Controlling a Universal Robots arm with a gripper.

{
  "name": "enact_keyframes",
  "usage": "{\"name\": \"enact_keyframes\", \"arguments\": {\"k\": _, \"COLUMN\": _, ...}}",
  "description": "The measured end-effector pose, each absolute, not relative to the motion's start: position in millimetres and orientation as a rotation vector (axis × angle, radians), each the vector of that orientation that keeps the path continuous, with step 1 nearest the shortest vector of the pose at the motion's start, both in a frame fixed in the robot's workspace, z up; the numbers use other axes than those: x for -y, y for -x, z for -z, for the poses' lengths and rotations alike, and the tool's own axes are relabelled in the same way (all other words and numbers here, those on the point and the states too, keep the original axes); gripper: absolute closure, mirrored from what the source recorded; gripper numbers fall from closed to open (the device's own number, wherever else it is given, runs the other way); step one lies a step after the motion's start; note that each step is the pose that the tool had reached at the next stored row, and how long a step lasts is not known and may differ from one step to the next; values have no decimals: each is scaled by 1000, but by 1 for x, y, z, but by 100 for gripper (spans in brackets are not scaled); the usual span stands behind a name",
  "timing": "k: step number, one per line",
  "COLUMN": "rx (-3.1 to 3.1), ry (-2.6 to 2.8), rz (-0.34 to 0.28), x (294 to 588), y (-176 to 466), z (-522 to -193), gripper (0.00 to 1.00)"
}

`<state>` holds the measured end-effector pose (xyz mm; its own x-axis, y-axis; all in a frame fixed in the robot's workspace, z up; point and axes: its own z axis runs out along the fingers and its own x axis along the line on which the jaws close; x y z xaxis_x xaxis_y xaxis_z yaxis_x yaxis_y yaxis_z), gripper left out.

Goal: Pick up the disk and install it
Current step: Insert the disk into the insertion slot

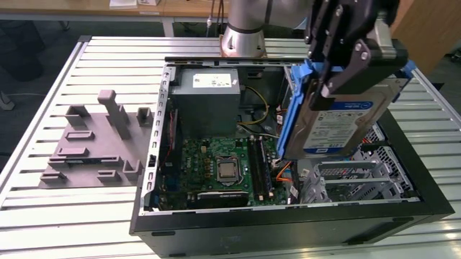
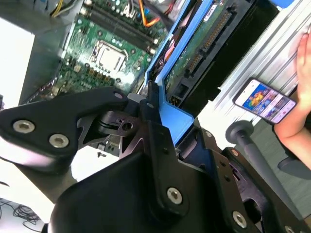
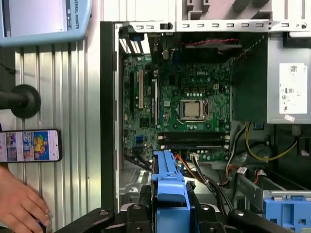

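Blue plastic frames the disk (image 1: 344,123), which hangs on edge in the gripper (image 1: 335,81), above the open case (image 1: 288,229) and toward the exterior view's right; the jaws are clamped on its upper end, over the bracket (image 3: 170,191). Its lower end is over the cage (image 1: 360,172) (the perforated metal bay beside the board (image 1: 223,164)) and, as far as I can judge, does not touch it. I take the step in hand to be the carrying of the disk to its bay; the pick looks done, the install not. To do it well, the grip should be firm, because the disk is held by one end and may swing; the motion should be slow and straight, with the bracket parallel to the cage walls. In the first wrist view the cables (image 3: 187,165) lie close under the bracket; they could catch or be pinched. A hand (image 3: 19,206) rests near a phone (image 3: 30,145) outside the case, well apart from the disk.
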<state>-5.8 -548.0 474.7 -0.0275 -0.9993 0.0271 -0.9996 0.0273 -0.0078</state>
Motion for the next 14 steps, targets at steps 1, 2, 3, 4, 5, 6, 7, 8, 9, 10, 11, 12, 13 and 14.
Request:
{"name": "enact_keyframes", "arguments": {"k": 1, "rx": 2241, "ry": -2181, "rz": -38, "x": 548, "y": 1, "z": -474, "gripper": 64}}
{"name": "enact_keyframes", "arguments": {"k": 2, "rx": 2241, "ry": -2180, "rz": -36, "x": 548, "y": -2, "z": -474, "gripper": 64}}
{"name": "enact_keyframes", "arguments": {"k": 3, "rx": 2240, "ry": -2179, "rz": -34, "x": 548, "y": -3, "z": -474, "gripper": 64}}
{"name": "enact_keyframes", "arguments": {"k": 4, "rx": 2239, "ry": -2179, "rz": -33, "x": 548, "y": -3, "z": -474, "gripper": 64}}
{"name": "enact_keyframes", "arguments": {"k": 5, "rx": 2239, "ry": -2179, "rz": -33, "x": 548, "y": -3, "z": -474, "gripper": 64}}
{"name": "enact_keyframes", "arguments": {"k": 6, "rx": 2239, "ry": -2179, "rz": -33, "x": 549, "y": -3, "z": -474, "gripper": 64}}
{"name": "enact_keyframes", "arguments": {"k": 7, "rx": 2239, "ry": -2179, "rz": -33, "x": 549, "y": -3, "z": -474, "gripper": 64}}
{"name": "enact_keyframes", "arguments": {"k": 8, "rx": 2239, "ry": -2179, "rz": -33, "x": 550, "y": -4, "z": -474, "gripper": 64}}
{"name": "enact_keyframes", "arguments": {"k": 9, "rx": 2239, "ry": -2178, "rz": -32, "x": 552, "y": -5, "z": -473, "gripper": 64}}
{"name": "enact_keyframes", "arguments": {"k": 10, "rx": 2239, "ry": -2178, "rz": -31, "x": 553, "y": -6, "z": -473, "gripper": 64}}
{"name": "enact_keyframes", "arguments": {"k": 11, "rx": 2238, "ry": -2178, "rz": -31, "x": 554, "y": -8, "z": -472, "gripper": 64}}
{"name": "enact_keyframes", "arguments": {"k": 12, "rx": 2238, "ry": -2177, "rz": -29, "x": 554, "y": -11, "z": -472, "gripper": 64}}
{"name": "enact_keyframes", "arguments": {"k": 13, "rx": 2237, "ry": -2177, "rz": -28, "x": 554, "y": -13, "z": -472, "gripper": 64}}
{"name": "enact_keyframes", "arguments": {"k": 14, "rx": 2237, "ry": -2176, "rz": -27, "x": 554, "y": -16, "z": -471, "gripper": 64}}
